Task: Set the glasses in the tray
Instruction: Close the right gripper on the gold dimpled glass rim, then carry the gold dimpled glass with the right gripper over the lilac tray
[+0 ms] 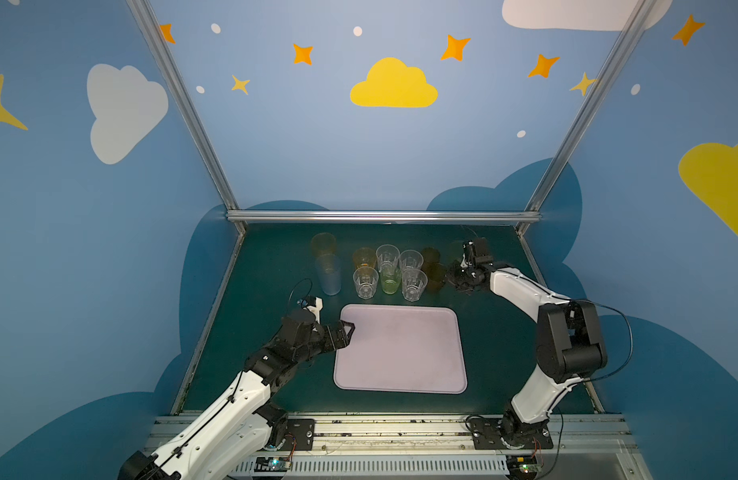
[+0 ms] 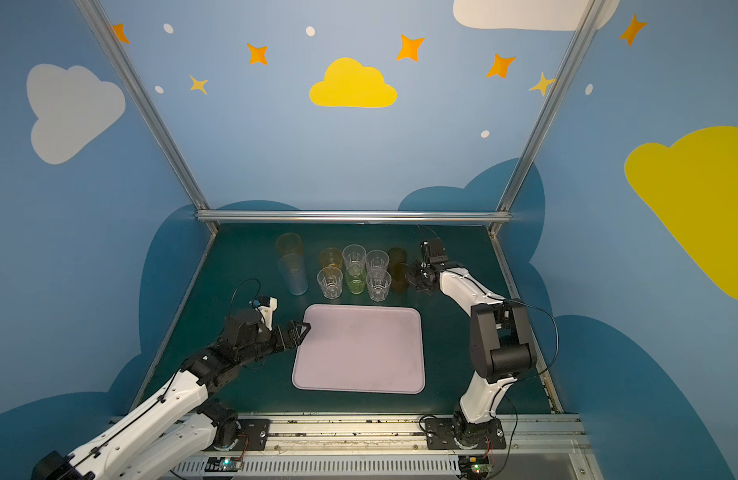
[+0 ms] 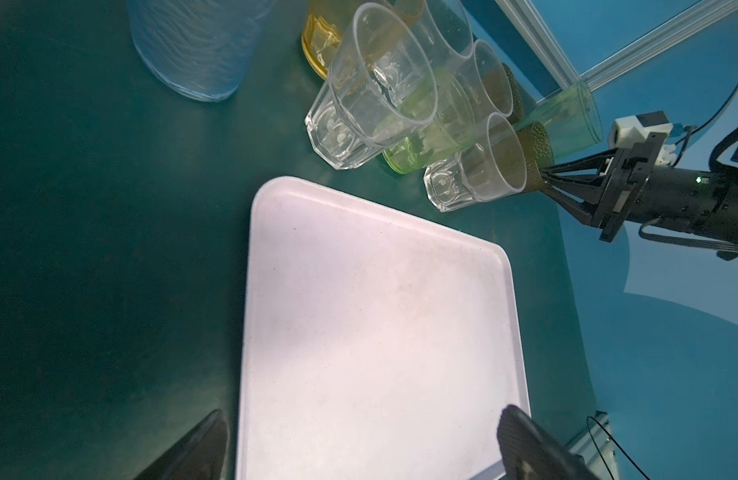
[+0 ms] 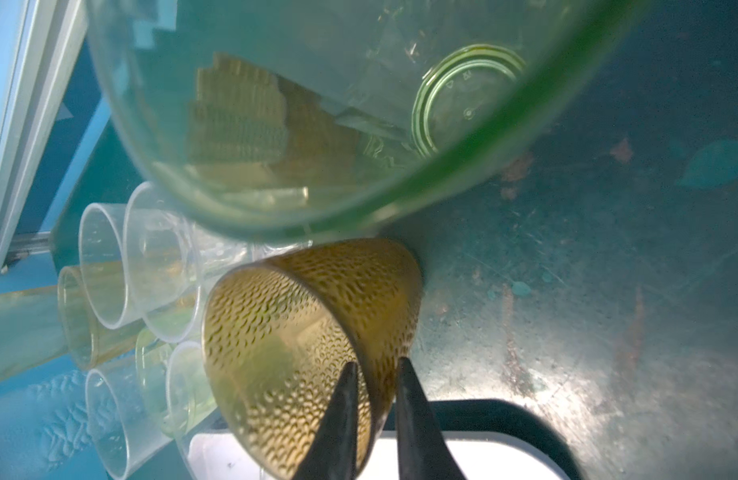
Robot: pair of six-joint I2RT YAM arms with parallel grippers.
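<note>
The glasses stand in a cluster behind the pale lilac tray [image 1: 400, 349] [image 2: 359, 349] [image 3: 359, 291]: several clear faceted ones [image 1: 365, 282], a short green one [image 1: 390, 280], an amber one [image 1: 364, 257], a tall blue one [image 1: 329, 274] and a tall orange one [image 1: 323, 243]. My right gripper [image 1: 452, 276] [image 4: 375, 365] is shut on the wall of a dimpled brown glass [image 4: 296, 324] [image 1: 436, 276], one finger inside and one outside. A tall green glass [image 4: 276, 124] stands right beside it. My left gripper [image 1: 350, 328] [image 3: 363, 415] hangs open over the tray's left edge, holding nothing.
A second brown glass [image 1: 430, 254] stands just behind the gripped one. Metal frame rails [image 1: 380, 216] border the back of the dark green table [image 1: 276, 374]. The tray holds nothing.
</note>
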